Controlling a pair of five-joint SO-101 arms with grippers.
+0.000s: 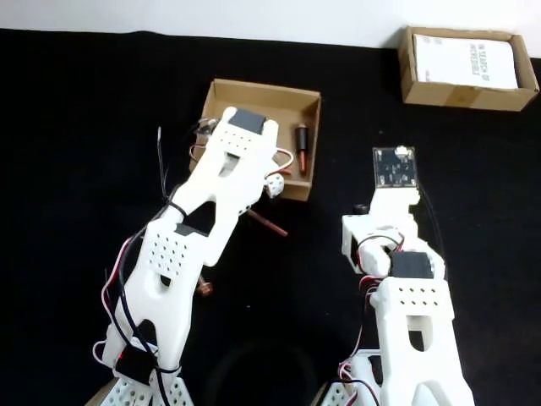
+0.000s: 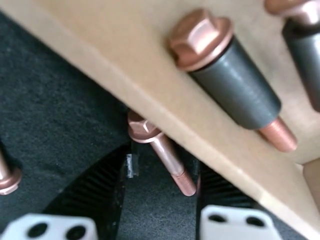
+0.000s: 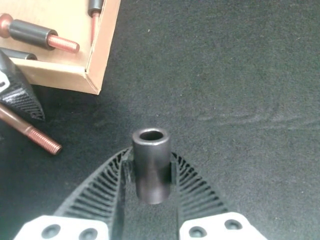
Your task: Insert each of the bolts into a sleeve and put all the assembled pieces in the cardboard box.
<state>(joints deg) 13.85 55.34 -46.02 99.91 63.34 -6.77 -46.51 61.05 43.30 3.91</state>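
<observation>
Copper-coloured bolts in dark grey sleeves (image 2: 230, 85), at least two, already lie in the open brown cardboard box (image 1: 262, 87). My left pincer (image 2: 162, 162) stands wide around a bare copper bolt (image 2: 160, 150) on the black tabletop (image 1: 84, 127), just outside the box wall. My right pincer (image 3: 150, 157) grips an upright dark grey metal sleeve (image 3: 151, 170). A second loose bolt (image 1: 204, 288) lies nearby, so I judge the job about half done.

The left arm (image 1: 182, 254) stretches far forward, angled toward its neighbour, the left gripper (image 2: 162, 162) pointing down with its fingers (black, ribbed, on white mounts) spread apart, while the right arm (image 1: 414, 313) sits folded closer in, the right gripper (image 3: 150, 156) clamped on an upright sleeve (image 3: 151, 175).
</observation>
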